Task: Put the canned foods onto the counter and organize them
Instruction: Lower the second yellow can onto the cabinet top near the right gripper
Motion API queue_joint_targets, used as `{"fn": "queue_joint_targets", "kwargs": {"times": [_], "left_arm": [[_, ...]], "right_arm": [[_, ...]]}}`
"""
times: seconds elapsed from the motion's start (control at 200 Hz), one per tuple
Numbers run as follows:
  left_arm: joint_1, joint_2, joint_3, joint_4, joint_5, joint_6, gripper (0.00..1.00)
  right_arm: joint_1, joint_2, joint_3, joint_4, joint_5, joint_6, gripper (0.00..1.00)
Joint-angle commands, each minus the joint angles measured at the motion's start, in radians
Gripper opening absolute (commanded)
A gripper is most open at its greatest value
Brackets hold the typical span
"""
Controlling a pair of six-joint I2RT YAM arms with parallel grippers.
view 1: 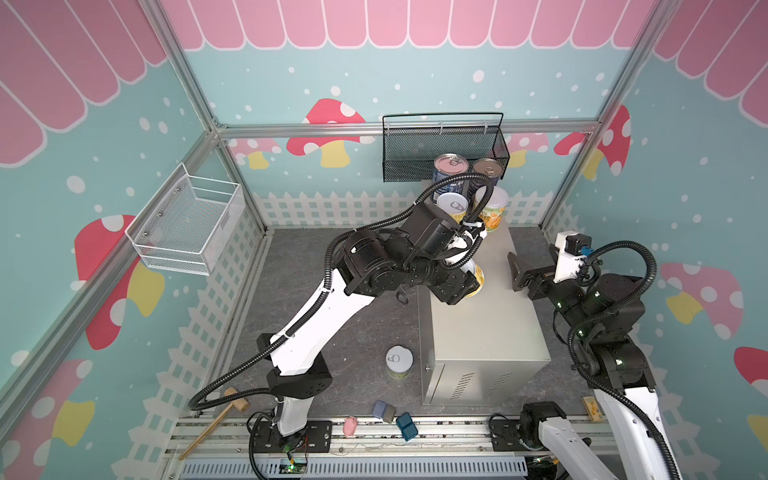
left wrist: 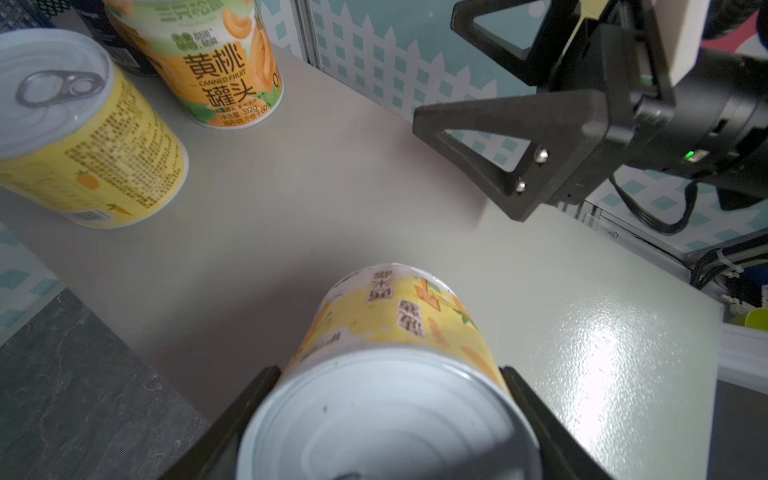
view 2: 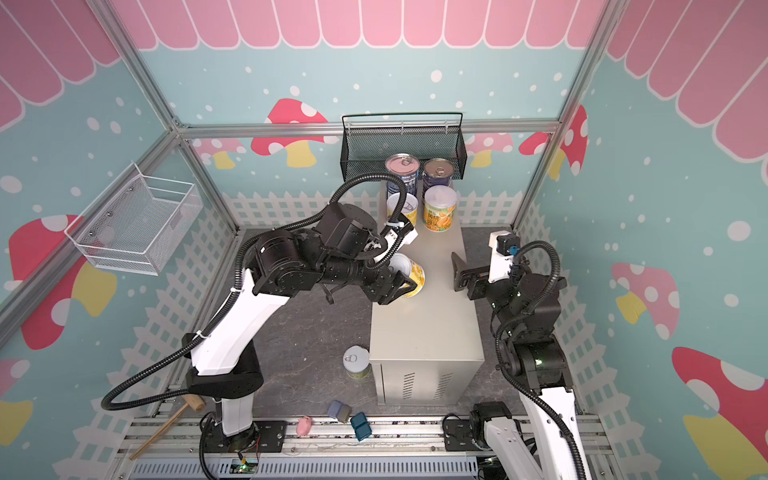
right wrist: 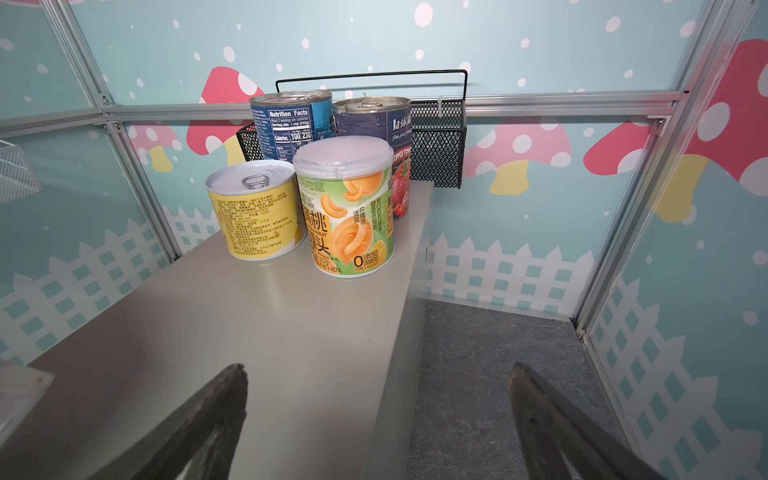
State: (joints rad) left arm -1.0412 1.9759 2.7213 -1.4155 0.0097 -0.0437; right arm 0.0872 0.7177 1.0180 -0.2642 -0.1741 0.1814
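Observation:
My left gripper (left wrist: 388, 374) is shut on a short yellow-labelled can (left wrist: 390, 324), held tilted over the left side of the beige counter (view 1: 490, 324). Both top views show that can (view 2: 415, 276) in the left gripper (view 2: 405, 284); whether it touches the top I cannot tell. At the counter's far end stand two tall blue cans (right wrist: 291, 124) (right wrist: 374, 120), a yellow can (right wrist: 255, 212) and a peach-labelled can (right wrist: 349, 208). Another short can (view 1: 399, 361) stands on the floor left of the counter. My right gripper (right wrist: 378, 370) hangs open and empty at the counter's right edge (view 1: 515, 270).
A black mesh basket (view 1: 444, 145) hangs on the back wall just behind the blue cans. A white wire basket (view 1: 187, 224) hangs on the left wall. A wooden mallet (view 1: 220, 419) and small blue (view 1: 405, 426) and pink (view 1: 350, 426) blocks lie by the front rail.

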Motion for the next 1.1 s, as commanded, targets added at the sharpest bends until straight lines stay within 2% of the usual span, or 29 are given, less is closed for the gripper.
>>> {"fn": "queue_joint_targets", "kwargs": {"times": [0.0,0.26,0.53,0.816,0.926,1.096], "left_arm": [[-0.009,0.043,0.017,0.028,0.006,0.014,0.69],[-0.012,0.085,0.003,0.154,0.032,-0.029,0.77],[-0.011,0.103,-0.014,0.199,-0.021,-0.038,0.83],[-0.011,0.088,-0.055,0.255,-0.041,-0.056,0.84],[-0.004,0.044,-0.089,0.304,-0.026,-0.056,0.86],[0.023,-0.091,-0.218,0.405,0.053,-0.066,0.9]], "right_arm": [[0.007,-0.012,-0.006,0.021,-0.019,-0.003,0.99],[0.007,-0.046,-0.025,0.043,-0.022,-0.022,0.99],[0.007,-0.051,-0.025,0.041,-0.028,-0.02,0.99],[0.008,-0.054,-0.028,0.042,-0.041,-0.023,1.0],[0.007,-0.062,-0.051,0.063,-0.098,-0.043,1.0],[0.007,-0.096,-0.096,0.122,-0.268,-0.09,1.0]]}}
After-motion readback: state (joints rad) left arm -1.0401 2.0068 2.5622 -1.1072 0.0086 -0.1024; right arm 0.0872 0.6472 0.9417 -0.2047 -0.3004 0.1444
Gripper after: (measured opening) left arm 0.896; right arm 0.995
